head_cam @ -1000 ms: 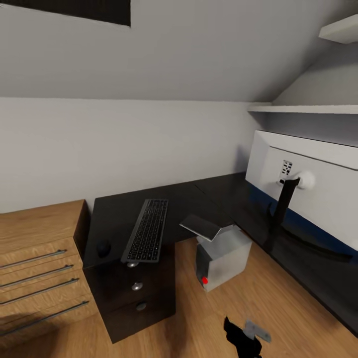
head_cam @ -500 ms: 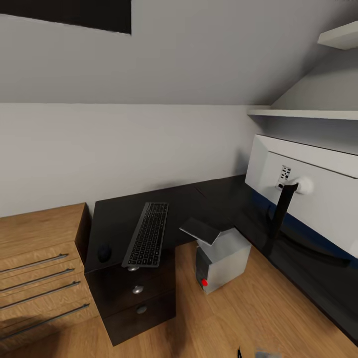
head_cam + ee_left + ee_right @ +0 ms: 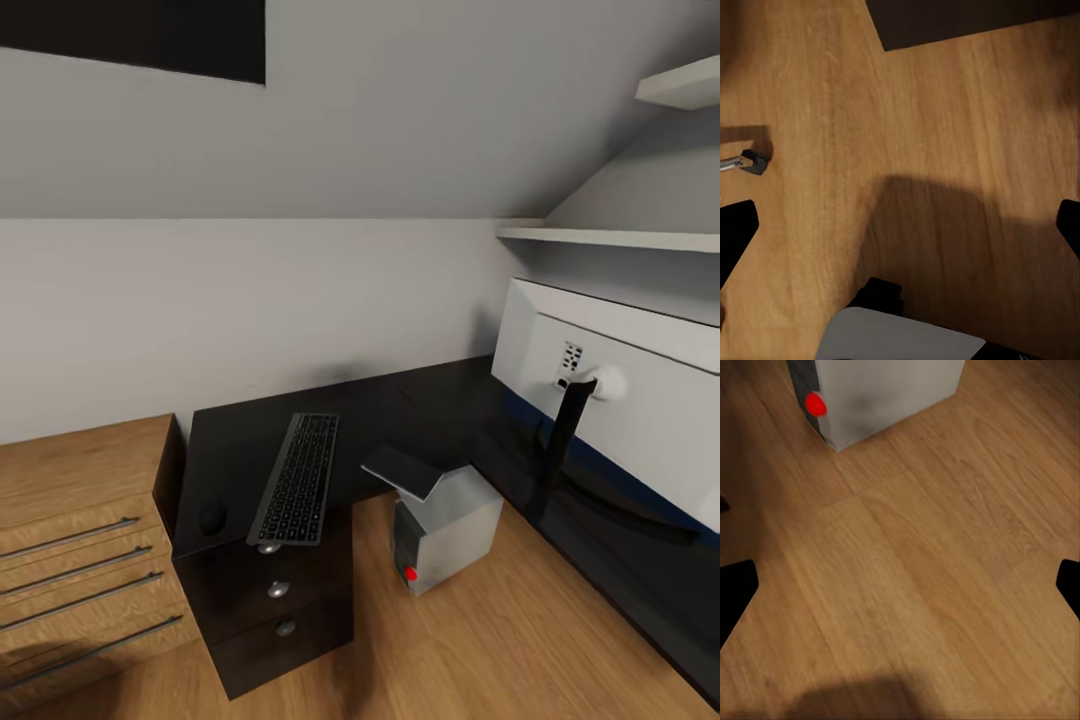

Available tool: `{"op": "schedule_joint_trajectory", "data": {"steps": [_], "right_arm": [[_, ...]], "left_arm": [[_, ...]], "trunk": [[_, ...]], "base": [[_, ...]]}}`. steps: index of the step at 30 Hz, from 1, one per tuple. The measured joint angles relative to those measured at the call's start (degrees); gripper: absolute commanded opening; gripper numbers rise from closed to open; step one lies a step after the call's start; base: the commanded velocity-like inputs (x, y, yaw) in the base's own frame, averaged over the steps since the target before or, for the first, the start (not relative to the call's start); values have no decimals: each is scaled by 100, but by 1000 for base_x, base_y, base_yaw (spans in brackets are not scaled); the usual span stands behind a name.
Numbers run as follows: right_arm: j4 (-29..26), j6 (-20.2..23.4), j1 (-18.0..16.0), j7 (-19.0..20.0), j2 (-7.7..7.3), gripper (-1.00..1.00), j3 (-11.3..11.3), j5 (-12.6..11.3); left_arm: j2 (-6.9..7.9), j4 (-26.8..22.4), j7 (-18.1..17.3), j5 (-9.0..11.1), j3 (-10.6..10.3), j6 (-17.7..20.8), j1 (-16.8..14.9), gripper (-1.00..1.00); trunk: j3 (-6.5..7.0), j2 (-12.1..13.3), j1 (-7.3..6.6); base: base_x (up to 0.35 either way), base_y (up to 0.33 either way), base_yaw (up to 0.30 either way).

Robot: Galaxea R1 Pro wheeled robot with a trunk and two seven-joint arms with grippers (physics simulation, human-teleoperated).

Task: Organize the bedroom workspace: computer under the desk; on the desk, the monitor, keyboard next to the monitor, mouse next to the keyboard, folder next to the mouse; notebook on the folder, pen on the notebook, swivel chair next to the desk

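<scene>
On the black desk's left wing, the keyboard (image 3: pixel 296 479) lies over the drawers with the mouse (image 3: pixel 211 517) just beside it; monitor (image 3: pixel 620 415) stands on the other wing, back toward cam. Computer (image 3: pixel 445 530) sits on the wood floor (image 3: pixel 520 640) in the corner, partly under the desk edge. Wood drawer chest (image 3: pixel 80 540) adjoins the desk. Left gripper (image 3: pixel 900 225) and right gripper (image 3: pixel 900 589) both w/ jaws spread, over bare floor.

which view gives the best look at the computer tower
The head view: the computer shows whole, standing on the floor in the desk's inner corner, its red dot facing the camera. The right wrist view catches just its lower corner with the dot.
</scene>
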Motion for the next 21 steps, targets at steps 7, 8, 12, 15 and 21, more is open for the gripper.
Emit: {"op": "schedule_joint_trajectory", "data": {"steps": [7, 8, 12, 15, 21], "right_arm": [[21, -36, 0, -4, 2, 100, -2, -1], [22, -38, 0, -2, 3, 100, -2, 0], [26, -47, 0, 4, 8, 100, 11, 26], [30, -48, 0, 4, 12, 100, 20, 43], [37, -57, -1, 3, 48, 100, 42, 135]], "left_arm": [[-5, -90, 13, -2, 1, 29, 0, 100], [-5, -87, 13, -2, 0, 30, 0, 100], [2, -29, 14, 21, 10, 40, 1, 100], [3, 1, 14, 23, 23, 35, 0, 100], [8, 153, 1, 5, 19, 27, 1, 100]], "trunk": [[126, 281, -154], [144, 321, -176], [198, 443, -242], [198, 443, -242], [198, 443, -242]], "base": [[0, 0, 0], [0, 0, 0], [0, 0, 0], [0, 0, 0], [0, -188, 146]]}}
